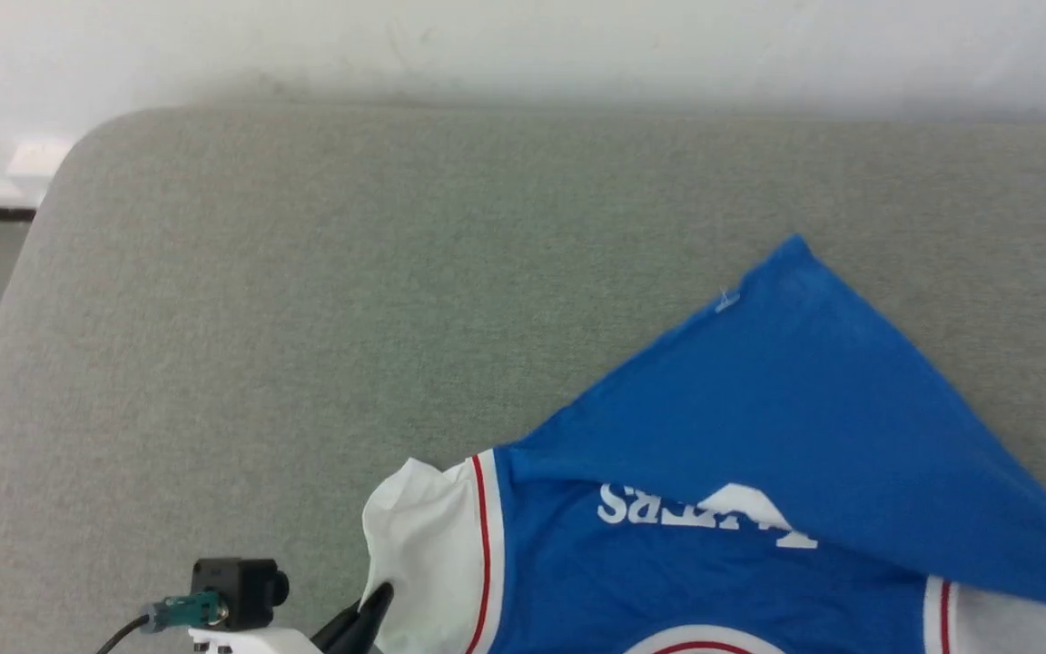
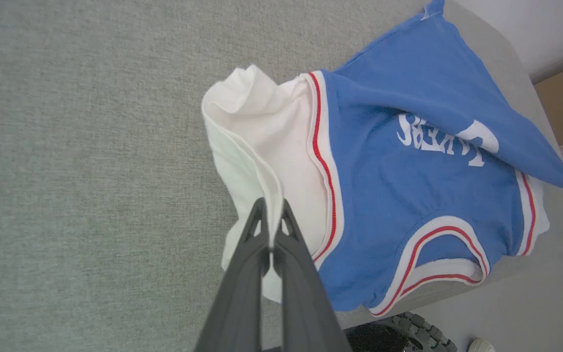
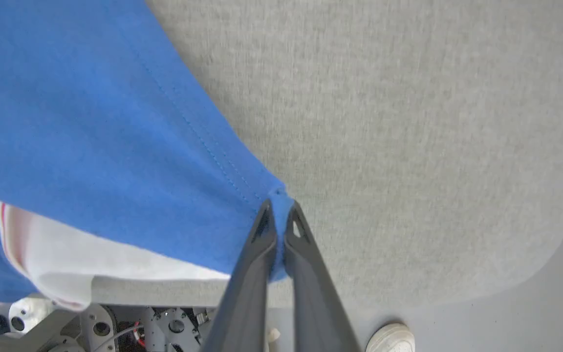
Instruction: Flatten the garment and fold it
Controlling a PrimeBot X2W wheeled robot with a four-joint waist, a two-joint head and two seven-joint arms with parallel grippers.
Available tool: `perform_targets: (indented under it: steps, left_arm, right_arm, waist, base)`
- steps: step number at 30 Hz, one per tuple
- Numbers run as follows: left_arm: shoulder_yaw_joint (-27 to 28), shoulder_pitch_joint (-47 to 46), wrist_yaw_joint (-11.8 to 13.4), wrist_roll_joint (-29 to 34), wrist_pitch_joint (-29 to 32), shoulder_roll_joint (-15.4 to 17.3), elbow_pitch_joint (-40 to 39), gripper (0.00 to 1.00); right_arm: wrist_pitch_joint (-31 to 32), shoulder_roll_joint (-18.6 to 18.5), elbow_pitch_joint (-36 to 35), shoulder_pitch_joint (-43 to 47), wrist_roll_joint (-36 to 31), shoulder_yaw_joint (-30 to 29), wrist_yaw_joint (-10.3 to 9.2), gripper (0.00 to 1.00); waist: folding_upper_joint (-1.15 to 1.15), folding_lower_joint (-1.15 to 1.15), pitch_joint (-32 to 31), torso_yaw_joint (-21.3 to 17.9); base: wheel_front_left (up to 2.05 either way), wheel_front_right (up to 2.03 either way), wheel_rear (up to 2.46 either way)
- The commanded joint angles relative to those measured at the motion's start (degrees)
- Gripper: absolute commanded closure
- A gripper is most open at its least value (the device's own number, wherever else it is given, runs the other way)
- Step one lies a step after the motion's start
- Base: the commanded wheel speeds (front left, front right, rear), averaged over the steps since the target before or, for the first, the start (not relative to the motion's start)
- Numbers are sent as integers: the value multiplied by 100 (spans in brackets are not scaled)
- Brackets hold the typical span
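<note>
Now the royal-blue jersey T-shirt (image 1: 759, 409) is found at the near right of the grey fabric-covered worktop (image 1: 305, 318), its collar end draped over the near edge. The left hand (image 2: 272, 210) is pinched fully together on the rumpled edge of the white sleeve (image 2: 271, 127). The right hand (image 3: 279, 209) is clamped almost as tightly on a blue hem corner (image 3: 242, 186). Flattening is judged to be only under way: a wide blue flap is thrown diagonally across the chest, the white lettering (image 1: 650, 504) is half covered, and the sleeve is bunched. The flap has yet to be drawn back and spread out, and no fold has been made.
</note>
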Motion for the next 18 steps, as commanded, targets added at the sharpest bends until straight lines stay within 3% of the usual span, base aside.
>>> perform_targets:
  steps: [1, 6, 11, 12, 13, 18]
  left_arm:
    - [30, 51, 23, -5, -39, 35, 9, 100]
    - [67, 65, 24, -21, -123, 24, 6, 100]
    - [36, -2, -1, 13, -187, -9, -6, 100]
    - [23, -17, -5, 18, -185, -13, -7, 100]
    - [13, -32, -8, 24, -184, -15, -9, 100]
    - [-11, -87, -14, 52, -183, -7, -66, 100]
  right_arm:
    - [85, 101, -108, 150, -68, -77, -5, 100]
    - [726, 706, -843, 1001, -323, -562, -5, 100]
    - [882, 975, -1010, 1312, -655, -541, -5, 100]
    - [841, 1035, -1018, 1280, -659, -550, -5, 31]
    - [817, 1065, -1025, 1239, -662, -551, -5, 0]
    - [782, 844, -1260, 838, -674, -432, -5, 0]
  waist:
    - [0, 1, -397, -369]
    - [0, 1, -440, -354]
    - [0, 1, -426, -281]
    - [0, 1, -424, -257]
    - [0, 1, -423, -233]
    - [0, 1, -378, -102]
  base:
    - [0, 0, 0]
    - [0, 0, 0]
    - [0, 0, 0]
    - [0, 0, 0]
    - [0, 0, 0]
    - [0, 0, 0]
